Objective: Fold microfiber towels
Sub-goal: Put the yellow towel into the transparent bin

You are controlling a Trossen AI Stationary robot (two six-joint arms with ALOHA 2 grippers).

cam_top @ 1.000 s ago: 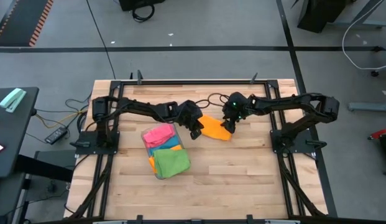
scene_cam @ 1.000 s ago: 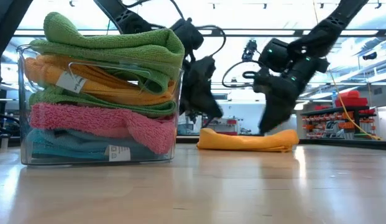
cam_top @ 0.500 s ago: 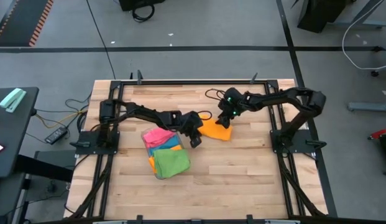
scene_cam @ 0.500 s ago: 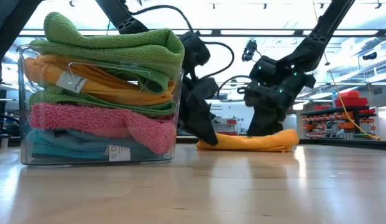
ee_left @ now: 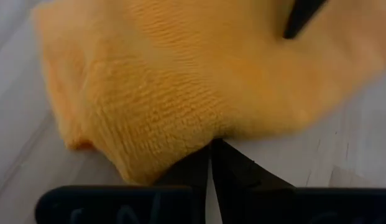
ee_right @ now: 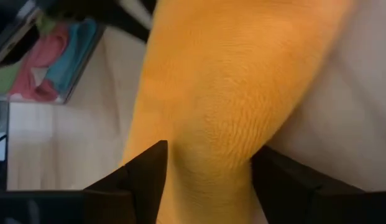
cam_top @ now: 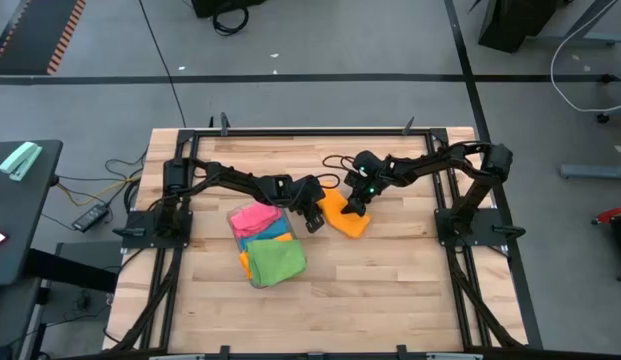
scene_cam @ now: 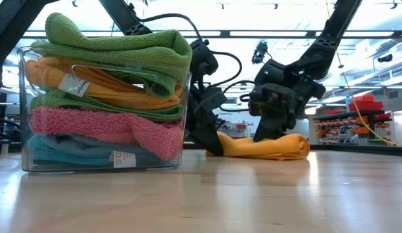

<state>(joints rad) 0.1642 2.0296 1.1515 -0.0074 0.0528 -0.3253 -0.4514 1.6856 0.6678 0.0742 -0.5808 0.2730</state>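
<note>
A folded orange towel (cam_top: 348, 219) lies on the wooden table, right of a clear tray (scene_cam: 22, 110) stacked with folded green, orange, pink and blue towels (cam_top: 266, 246). My left gripper (cam_top: 314, 217) is shut, its tips low at the orange towel's left edge (scene_cam: 217, 147). My right gripper (cam_top: 355, 204) stands down over the towel's far part, with the cloth between its fingers. The towel (scene_cam: 275, 146) looks bunched and rounded in the low view. My left gripper's shut fingertips (ee_left: 211, 149) touch the orange towel's folded edge (ee_left: 180, 152) from the table's left side, low at the tabletop. No cloth shows between the fingers. My right gripper takes the folded towel's thick body (ee_right: 208, 134) between its two spread fingers (ee_right: 142, 173), several layers. The fingers come from above, slanting down, and lie across the towel, which bulges between them and rests on the table.
The clear tray full of folded towels (scene_cam: 103, 97) stands close to the left of both grippers. Black frame rails (cam_top: 320, 131) run around the table. Bare wood (cam_top: 390, 280) lies toward the near and right sides.
My right gripper has gone toward the table's left and near edges and down onto the orange towel. My left gripper has come down to the table at the towel's left edge. The towel has slid slightly toward the near edge and bunched up from flat.
</note>
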